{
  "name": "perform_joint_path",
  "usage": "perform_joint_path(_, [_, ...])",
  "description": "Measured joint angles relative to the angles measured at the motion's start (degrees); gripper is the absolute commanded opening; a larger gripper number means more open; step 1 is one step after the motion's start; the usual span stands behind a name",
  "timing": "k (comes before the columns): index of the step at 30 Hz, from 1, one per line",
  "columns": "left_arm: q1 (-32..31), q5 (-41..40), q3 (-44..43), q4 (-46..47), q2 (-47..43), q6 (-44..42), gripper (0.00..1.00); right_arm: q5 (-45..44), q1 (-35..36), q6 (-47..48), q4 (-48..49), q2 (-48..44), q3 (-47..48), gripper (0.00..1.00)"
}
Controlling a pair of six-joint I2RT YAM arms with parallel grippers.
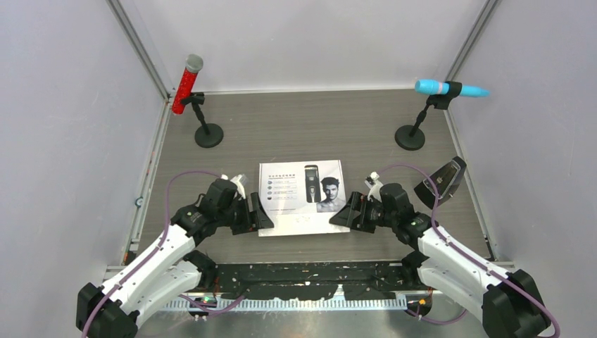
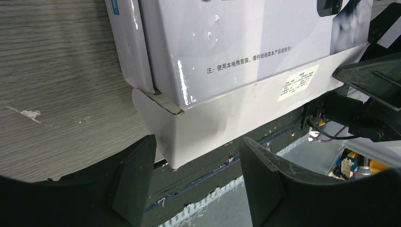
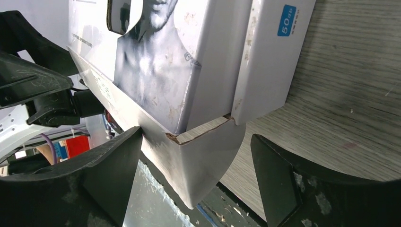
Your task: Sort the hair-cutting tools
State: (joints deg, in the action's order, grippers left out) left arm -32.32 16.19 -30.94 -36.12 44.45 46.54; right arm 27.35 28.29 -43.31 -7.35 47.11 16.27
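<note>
Both my pairs of jaws stand spread at the near corners of the closed white box (image 1: 301, 197), left jaws at its left corner, right jaws at its right, neither pinching anything. The hair-cutting tools are nowhere in view. Only a printed clipper shows on the lid, so I judge the real ones lie inside the box, between my two pairs of jaws.

The step in hand, as I read it, is getting that lid off. To do it well, one pair should close on the lower tray wall and pin it to the tabletop (image 1: 303, 130). The other should take the lid's skirt alone and raise it level. Catching lid and tray in one bite would lift the whole box. A tilted pull could jam the lid or spill small combs.

The left wrist view shows what the overhead view cannot. At the lid's corner (image 2: 161, 101) the front flap hangs untucked outside the box, its side ear frayed, and that corner sits in the gap of my left jaws. The right wrist view shows the same flap at the near right corner (image 3: 198, 135), centred in my right jaws.

Only the overhead view shows the surroundings. A red microphone (image 1: 187, 83) and a blue microphone (image 1: 450, 88) stand well beyond both jaws. A black wedge-shaped item (image 1: 440, 182), which I cannot identify, lies just outboard of my right jaws.
</note>
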Motion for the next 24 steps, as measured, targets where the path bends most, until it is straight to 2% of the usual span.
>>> perform_joint_path(24, [-2.16,1.20,-1.99,0.15,0.70,2.62,0.68,-0.28,0.09,0.11,-1.42,-0.63,0.61,0.87])
